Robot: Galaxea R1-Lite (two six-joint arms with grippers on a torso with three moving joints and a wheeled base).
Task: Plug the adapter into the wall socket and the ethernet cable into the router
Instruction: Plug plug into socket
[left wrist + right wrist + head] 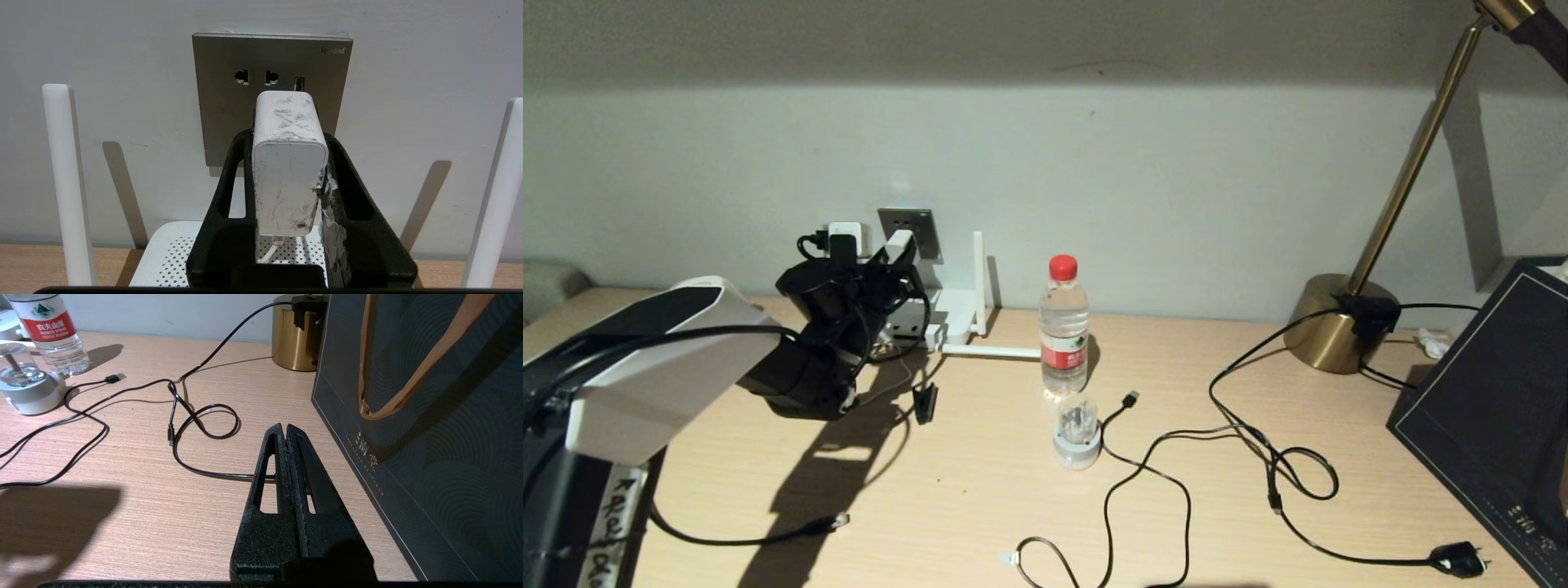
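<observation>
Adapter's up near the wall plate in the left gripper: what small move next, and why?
Probably ease the left gripper forward toward the wall socket. Its fingers clamp the adapter, whose front end sits just before the plate below the upper holes; whether the prongs have entered is hidden. The right gripper rests shut over the table.
</observation>
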